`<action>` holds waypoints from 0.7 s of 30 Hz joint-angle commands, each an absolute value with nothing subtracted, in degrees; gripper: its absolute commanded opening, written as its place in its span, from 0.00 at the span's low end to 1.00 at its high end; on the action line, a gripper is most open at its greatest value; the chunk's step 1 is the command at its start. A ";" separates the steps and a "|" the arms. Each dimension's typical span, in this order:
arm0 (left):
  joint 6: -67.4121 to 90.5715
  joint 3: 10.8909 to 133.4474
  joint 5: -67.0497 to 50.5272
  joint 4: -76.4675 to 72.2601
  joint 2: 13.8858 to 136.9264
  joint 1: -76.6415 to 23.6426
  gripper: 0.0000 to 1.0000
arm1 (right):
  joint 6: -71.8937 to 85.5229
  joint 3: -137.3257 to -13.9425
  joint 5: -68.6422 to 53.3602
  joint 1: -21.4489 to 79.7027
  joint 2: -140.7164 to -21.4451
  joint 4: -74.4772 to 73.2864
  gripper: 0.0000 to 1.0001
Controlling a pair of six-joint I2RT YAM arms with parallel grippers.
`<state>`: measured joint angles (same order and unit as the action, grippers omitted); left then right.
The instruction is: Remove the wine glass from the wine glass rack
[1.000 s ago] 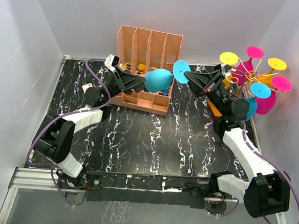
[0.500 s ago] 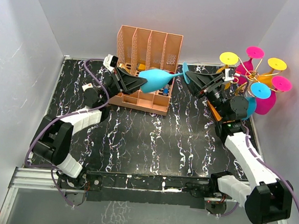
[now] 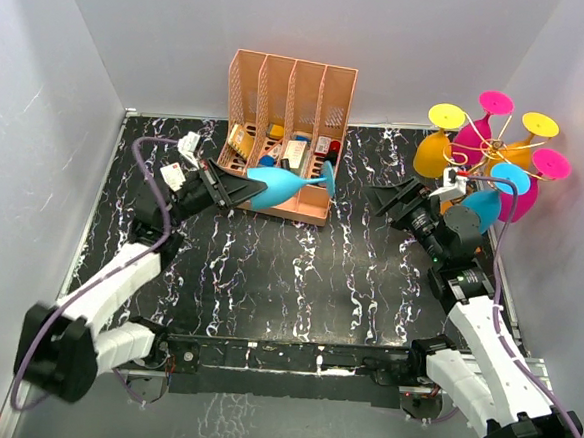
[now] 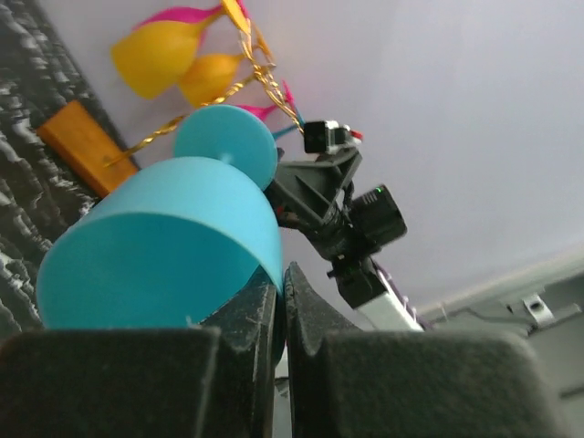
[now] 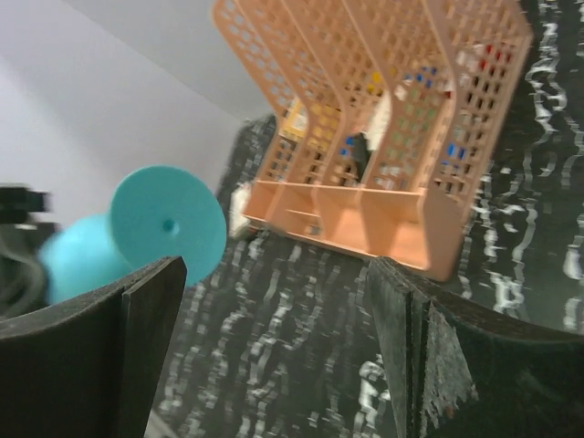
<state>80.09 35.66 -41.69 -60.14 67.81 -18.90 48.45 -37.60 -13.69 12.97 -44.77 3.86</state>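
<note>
A cyan wine glass [image 3: 276, 185] lies sideways in the air in front of the peach organizer, foot [image 3: 329, 176] pointing right. My left gripper [image 3: 238, 189] is shut on its rim; in the left wrist view the fingers [image 4: 260, 315] pinch the bowl's wall [image 4: 155, 246]. My right gripper [image 3: 386, 200] is open and empty, well right of the glass and apart from it. Beyond one finger's tip the glass foot [image 5: 169, 224] shows at the left. The gold wire wine glass rack [image 3: 485, 147] stands at the back right, with yellow, magenta, orange and cyan glasses hanging on it.
The peach-pink slotted organizer [image 3: 291, 84] with small items stands at the back centre, just behind the held glass. The rack's wooden base [image 4: 87, 146] shows in the left wrist view. White walls close in on the left, back and right of the black marbled table [image 3: 298, 280].
The left gripper shut on the glass rim and drew it left and toward the front. The right gripper opened, let go of the glass and moved down.
</note>
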 commanded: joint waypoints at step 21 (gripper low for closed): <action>30.41 72.56 19.48 62.37 73.45 -18.25 0.00 | 18.28 -42.05 -36.22 13.37 -46.30 -1.06 0.91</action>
<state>35.38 68.55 14.57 55.99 70.24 -18.74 23.07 -37.85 -28.75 13.02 -46.13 -3.03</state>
